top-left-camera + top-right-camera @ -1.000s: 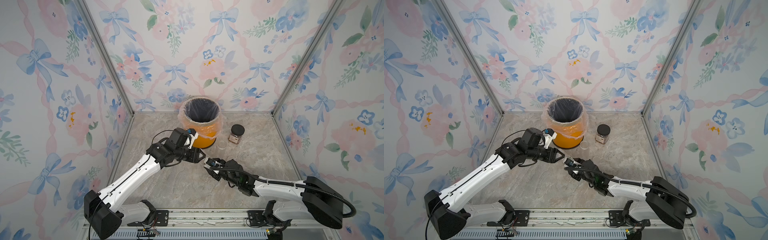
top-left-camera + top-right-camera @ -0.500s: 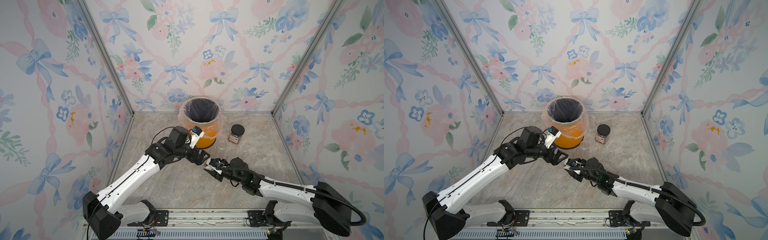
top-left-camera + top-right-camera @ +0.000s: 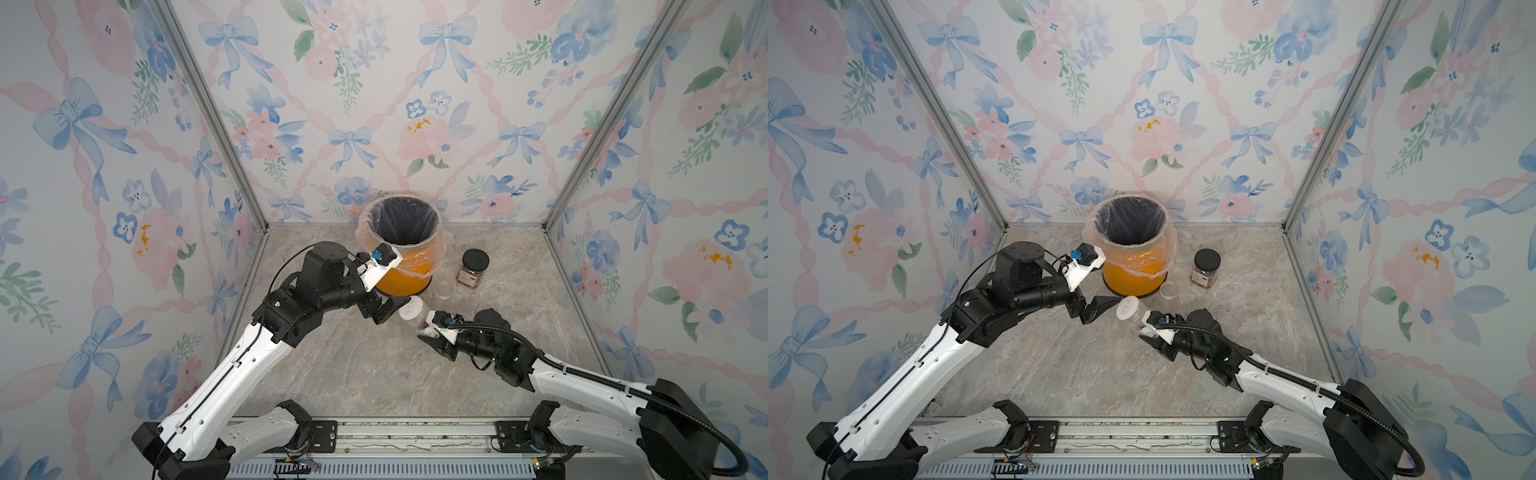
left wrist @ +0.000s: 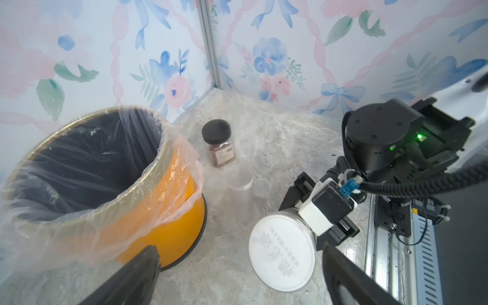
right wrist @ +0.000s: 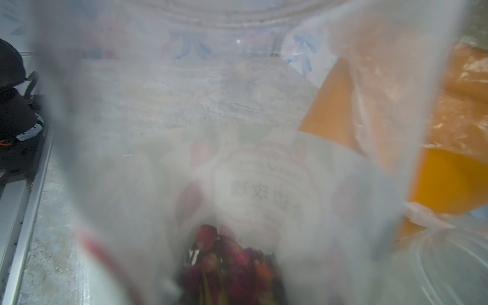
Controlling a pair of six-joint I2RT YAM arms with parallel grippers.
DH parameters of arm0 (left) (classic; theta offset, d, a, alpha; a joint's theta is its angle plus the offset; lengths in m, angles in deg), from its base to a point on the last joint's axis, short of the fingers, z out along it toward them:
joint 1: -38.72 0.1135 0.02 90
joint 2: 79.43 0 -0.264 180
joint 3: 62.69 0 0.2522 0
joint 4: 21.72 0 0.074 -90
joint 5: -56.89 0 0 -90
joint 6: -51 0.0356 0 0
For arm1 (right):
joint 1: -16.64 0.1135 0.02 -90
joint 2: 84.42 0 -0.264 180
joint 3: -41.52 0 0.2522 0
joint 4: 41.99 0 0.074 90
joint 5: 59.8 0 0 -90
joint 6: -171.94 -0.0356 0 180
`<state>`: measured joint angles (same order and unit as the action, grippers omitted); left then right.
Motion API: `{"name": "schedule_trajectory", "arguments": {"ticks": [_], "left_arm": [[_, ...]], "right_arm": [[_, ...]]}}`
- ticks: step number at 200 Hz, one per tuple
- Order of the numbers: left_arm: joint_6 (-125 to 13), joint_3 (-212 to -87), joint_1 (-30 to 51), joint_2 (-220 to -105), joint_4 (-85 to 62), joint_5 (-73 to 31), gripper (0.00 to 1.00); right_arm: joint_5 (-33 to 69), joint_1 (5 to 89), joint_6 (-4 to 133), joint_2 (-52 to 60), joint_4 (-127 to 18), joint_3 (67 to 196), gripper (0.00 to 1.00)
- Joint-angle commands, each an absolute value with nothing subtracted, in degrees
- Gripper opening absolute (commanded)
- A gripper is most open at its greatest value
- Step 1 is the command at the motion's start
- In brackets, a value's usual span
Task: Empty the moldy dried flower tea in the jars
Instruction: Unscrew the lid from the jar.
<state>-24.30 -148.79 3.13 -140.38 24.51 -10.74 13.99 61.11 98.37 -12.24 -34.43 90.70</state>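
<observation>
The left gripper has just spread its black jaws wide, with nothing between them. A second ago they stood closer together lower down and turned differently, just in front of the round orange bin with its thin clear plastic liner. Facing them, close but apart in both top views, is the flat white lid of the round clear plastic jar, which is tilted with its lid toward the left gripper. The right gripper is clamped on the jar's body behind the lid and seems to have raised it slightly. The lid is on, so the reddish-brown dried flower tea is inside, a loose clump seen through the wall in the right wrist view.

I judge the widening to be either a release after a turn or the set-up for taking the lid. Either way this jar is not yet uncapped, and nothing from it has reached the bin.

Beside the bin on the right arm's side, the tall slim clear jar stands open and looks empty, its small translucent lid just beside it. The squarish clear jar with a black lid stands a little beyond, capped, with brown tea inside.
</observation>
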Motion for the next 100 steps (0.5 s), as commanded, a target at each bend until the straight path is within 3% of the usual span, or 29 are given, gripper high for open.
{"name": "schedule_trajectory", "arguments": {"ticks": [1,100], "left_arm": [[-12.2,-145.0,2.1,-138.3,25.3,-6.1,0.98],[1.7,-143.1,0.8,-142.0,25.3,2.5,0.98]], "right_arm": [[7.7,59.5,96.9,-13.2,-36.0,90.6,0.39],[-0.4,58.3,101.2,-13.2,-47.7,95.8,0.41]]}}
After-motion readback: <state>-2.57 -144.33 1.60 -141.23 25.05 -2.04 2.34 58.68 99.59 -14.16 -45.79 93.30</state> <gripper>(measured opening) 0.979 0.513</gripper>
